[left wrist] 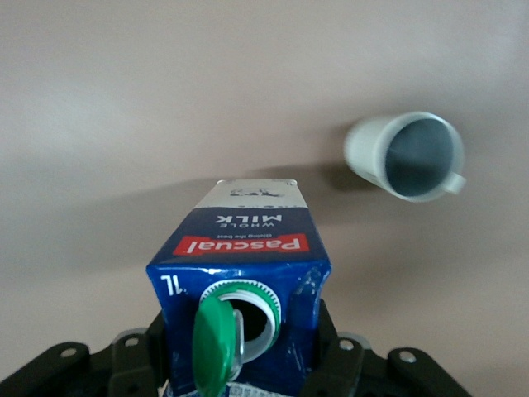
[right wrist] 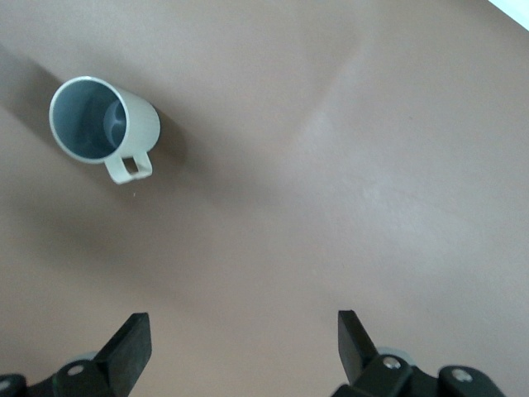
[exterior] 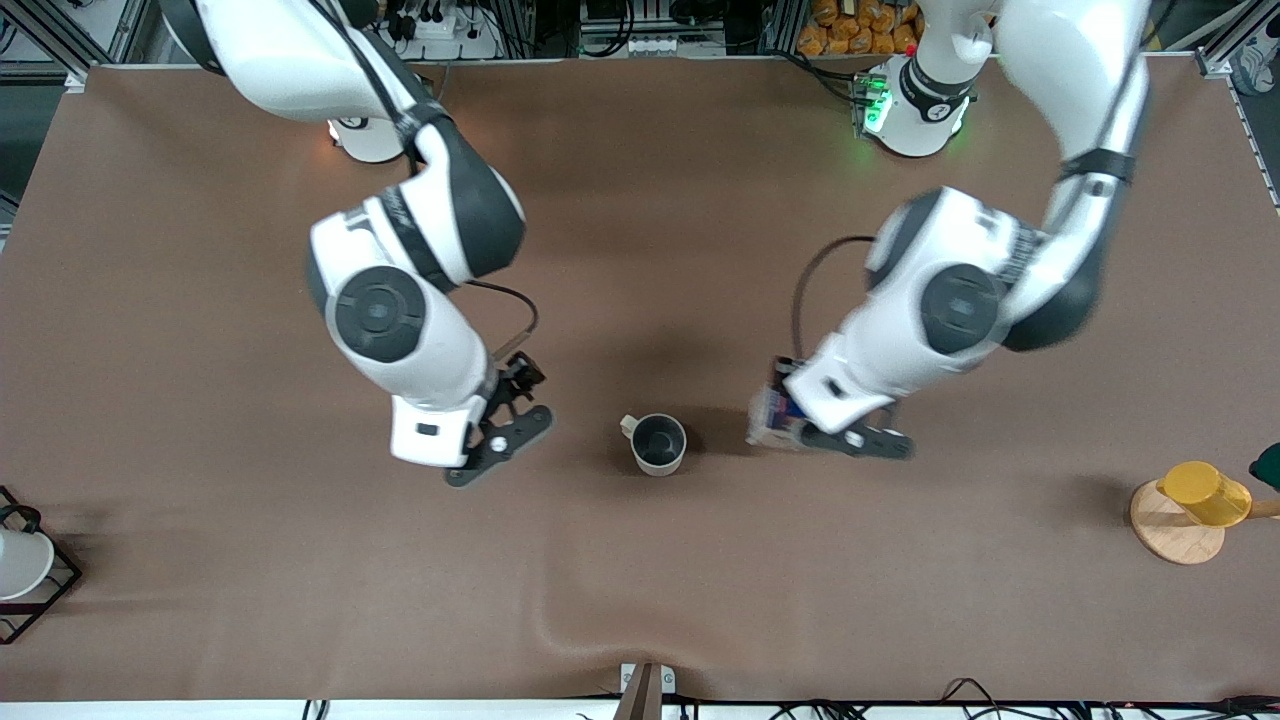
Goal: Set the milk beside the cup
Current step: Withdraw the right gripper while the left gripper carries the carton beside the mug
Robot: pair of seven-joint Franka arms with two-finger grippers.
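My left gripper [exterior: 800,425] is shut on the milk [exterior: 768,412], a dark-blue carton with a red label band and an open green cap. In the left wrist view the carton [left wrist: 248,256] fills the space between the gripper's [left wrist: 240,364] black fingers. The carton is beside the cup [exterior: 658,443], a short gap toward the left arm's end of the table. I cannot tell whether its base touches the table. The pale grey cup stands upright and also shows in the left wrist view [left wrist: 409,155] and the right wrist view [right wrist: 99,120]. My right gripper [exterior: 470,432] is open and empty [right wrist: 244,327], over bare table toward the right arm's end from the cup.
A yellow cup [exterior: 1205,492] hangs on a wooden stand with a round base at the left arm's end. A black wire rack [exterior: 45,590] with a white cup [exterior: 18,562] stands at the right arm's end. The brown cloth has a wrinkle [exterior: 560,620] near the front edge.
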